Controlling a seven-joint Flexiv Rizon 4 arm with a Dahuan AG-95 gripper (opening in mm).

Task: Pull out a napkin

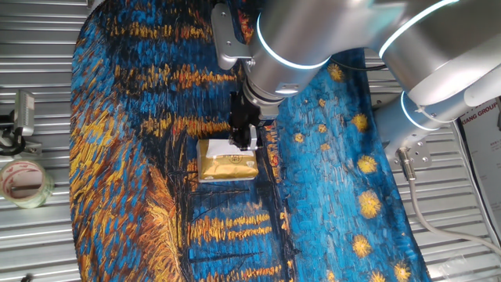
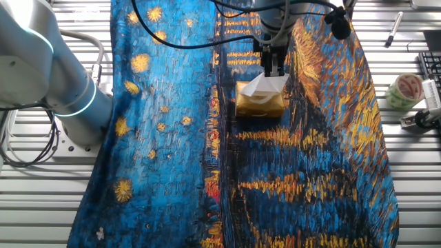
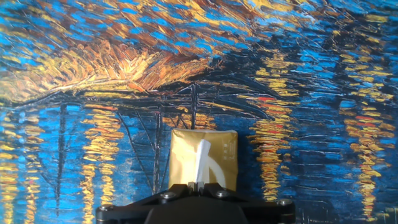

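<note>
A gold-yellow tissue pack point(image 1: 227, 162) lies on the painted cloth; it also shows in the other fixed view point(image 2: 260, 105) and in the hand view point(image 3: 204, 158). A white napkin point(image 2: 262, 85) rises from its top as a tent-shaped sheet; in the hand view it is a thin white strip point(image 3: 200, 163) running up to the jaws. My gripper point(image 1: 243, 139) stands just above the pack's far end, also seen in the other fixed view point(image 2: 273, 69) and in the hand view point(image 3: 197, 184). Its jaws are pinched together on the napkin's top edge.
The table is covered by a blue and orange painted cloth point(image 1: 141, 157). A roll of tape point(image 1: 23, 182) and a clip lie off the cloth on the metal table; the tape also shows in the other fixed view point(image 2: 403, 91). Cables hang over the far side.
</note>
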